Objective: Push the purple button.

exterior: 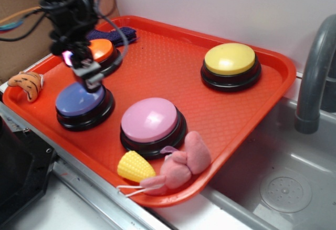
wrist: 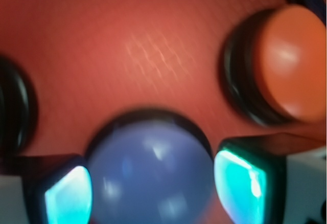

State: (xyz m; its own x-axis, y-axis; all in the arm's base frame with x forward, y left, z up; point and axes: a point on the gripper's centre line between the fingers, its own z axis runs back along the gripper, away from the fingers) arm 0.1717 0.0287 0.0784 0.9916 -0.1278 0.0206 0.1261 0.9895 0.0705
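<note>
A red tray rests beside a grey sink. The gripper, fingers apart, straddles the purple button near the tray's left edge.

purple button on tray, pincer above it, sink beside tray

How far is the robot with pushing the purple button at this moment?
Done: the gripper is over the purple button, not the pink one. In hand: the wrist view shows its fingers apart, either side of the dome. Left: the press itself; contact cannot be confirmed.
</note>
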